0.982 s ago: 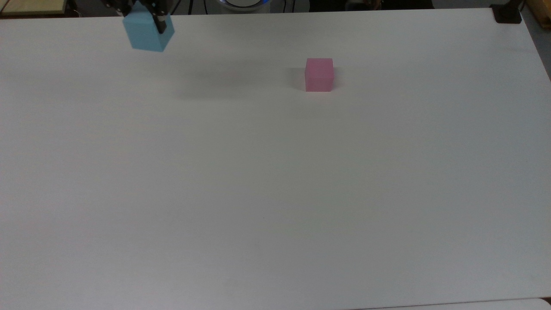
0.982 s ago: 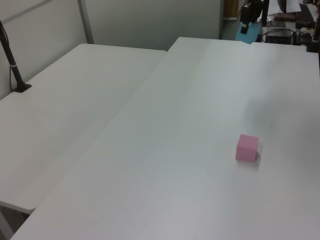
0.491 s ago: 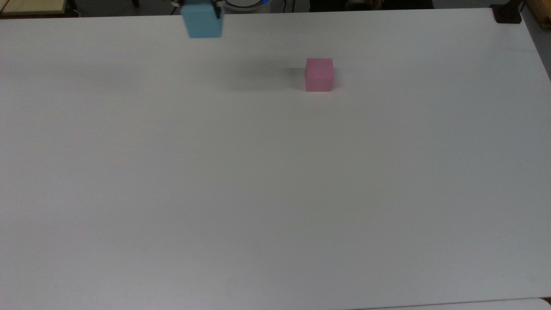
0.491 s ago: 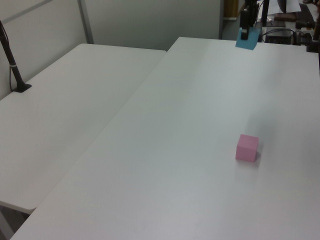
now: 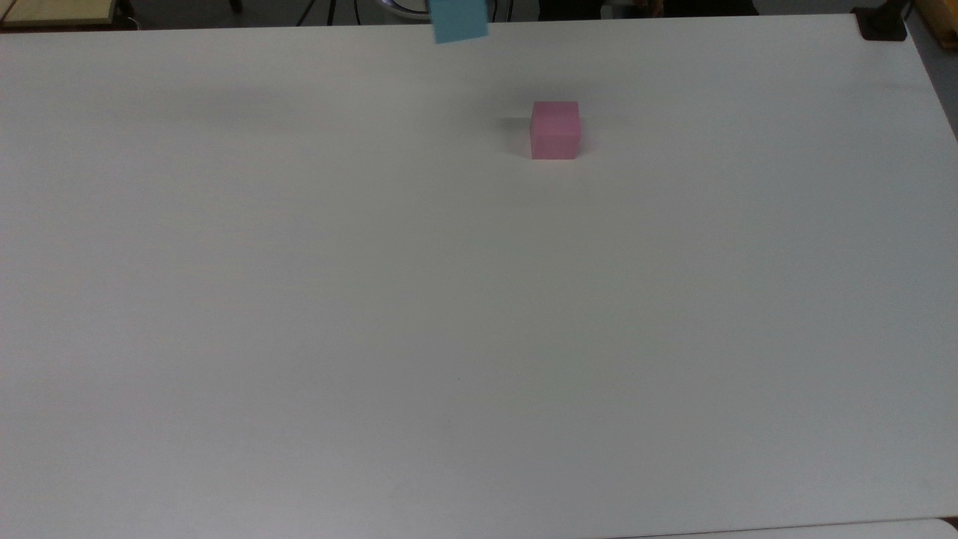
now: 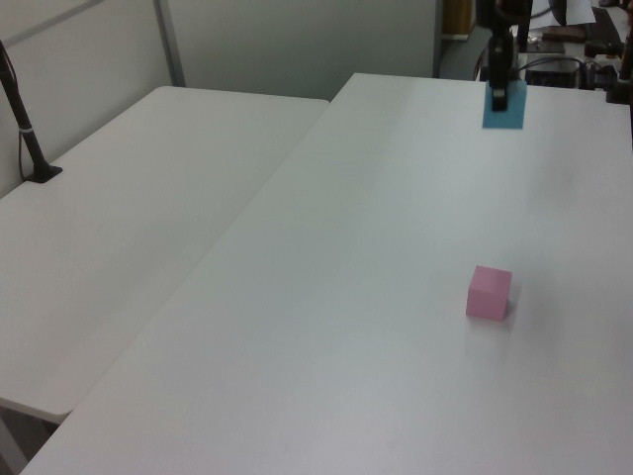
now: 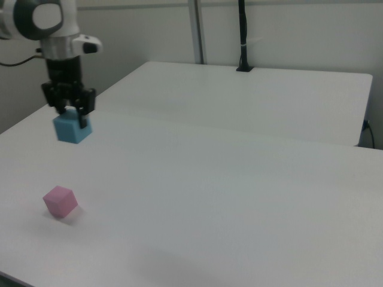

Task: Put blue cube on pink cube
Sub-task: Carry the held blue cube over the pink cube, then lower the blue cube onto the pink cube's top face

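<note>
While clamped on the blue cube (image 7: 72, 129), gripper (image 7: 72, 115) carries it in the air, now shifted toward the top view's right versus half a second ago, closer to pink cube (image 5: 555, 129) which sits unmoved on white table (image 5: 479, 337); not yet above it, so more travel, then lowering, seems needed

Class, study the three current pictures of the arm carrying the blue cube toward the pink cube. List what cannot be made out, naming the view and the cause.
1. Top view: the blue cube is cut off by the upper edge.
2. Right view: the gripper hides the cube's top.
3. Left view: the arm above the gripper is cut off by the upper edge.
4. Every view: the pink cube hides its own underside and far faces.
</note>
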{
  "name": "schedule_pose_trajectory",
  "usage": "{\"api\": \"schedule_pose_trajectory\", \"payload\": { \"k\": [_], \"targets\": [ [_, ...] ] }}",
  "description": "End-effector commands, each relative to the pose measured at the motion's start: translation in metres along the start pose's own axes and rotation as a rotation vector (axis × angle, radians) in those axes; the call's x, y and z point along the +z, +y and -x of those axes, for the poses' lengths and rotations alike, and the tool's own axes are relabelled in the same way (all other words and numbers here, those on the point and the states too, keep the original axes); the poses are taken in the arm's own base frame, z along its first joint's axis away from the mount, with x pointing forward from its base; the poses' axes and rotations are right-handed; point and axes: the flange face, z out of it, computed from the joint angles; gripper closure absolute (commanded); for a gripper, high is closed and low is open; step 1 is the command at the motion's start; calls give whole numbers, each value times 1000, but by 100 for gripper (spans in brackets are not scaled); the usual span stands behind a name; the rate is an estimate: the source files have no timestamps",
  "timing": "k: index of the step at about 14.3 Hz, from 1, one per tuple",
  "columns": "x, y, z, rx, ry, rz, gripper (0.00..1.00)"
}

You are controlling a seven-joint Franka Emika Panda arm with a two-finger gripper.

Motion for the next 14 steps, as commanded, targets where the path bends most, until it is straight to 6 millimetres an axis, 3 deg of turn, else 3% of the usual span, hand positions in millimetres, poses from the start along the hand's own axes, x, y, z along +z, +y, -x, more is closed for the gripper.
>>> {"api": "schedule_pose_trajectory", "payload": {
  "k": [1,10,14],
  "targets": [
    [32,-44,24,-18,-64,21,57],
    [127,-98,19,39,34,54,57],
    [148,-114,18,83,66,53,57]
  ]
}}
